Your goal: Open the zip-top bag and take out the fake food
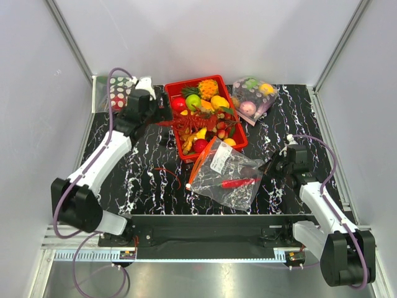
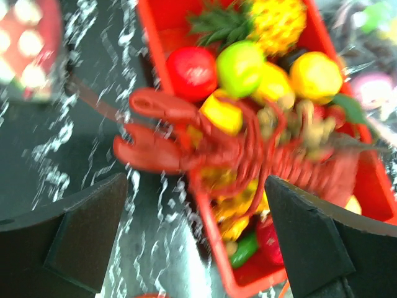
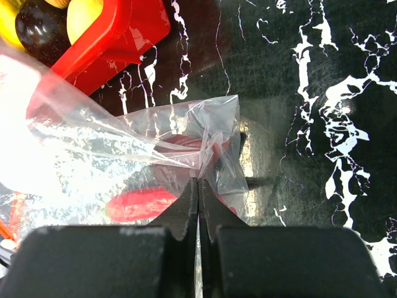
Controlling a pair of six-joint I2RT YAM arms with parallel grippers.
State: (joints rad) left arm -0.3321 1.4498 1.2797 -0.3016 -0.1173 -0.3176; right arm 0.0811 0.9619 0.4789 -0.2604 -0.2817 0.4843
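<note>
The left arm stretches far forward, its left gripper (image 2: 196, 231) angled downward with both fingers spread wide, while the right arm stays bent low, the right gripper (image 3: 198, 200) pinched fully closed.

The zip-top bag (image 1: 226, 175) lies flat and crinkled on the table just below the red tray (image 1: 175, 141), with its orange-red zip strip (image 1: 200, 164) running slantwise along its left edge and a white label (image 1: 221, 158) near the top. Its right corner is pinched in the right gripper (image 3: 198, 186). The long red chili (image 1: 239, 183) lies inside. The spiky red lobster (image 2: 205, 146) is out of the bag, sprawled across the tray's left rim — claws over the table, body on the fruit.
</note>
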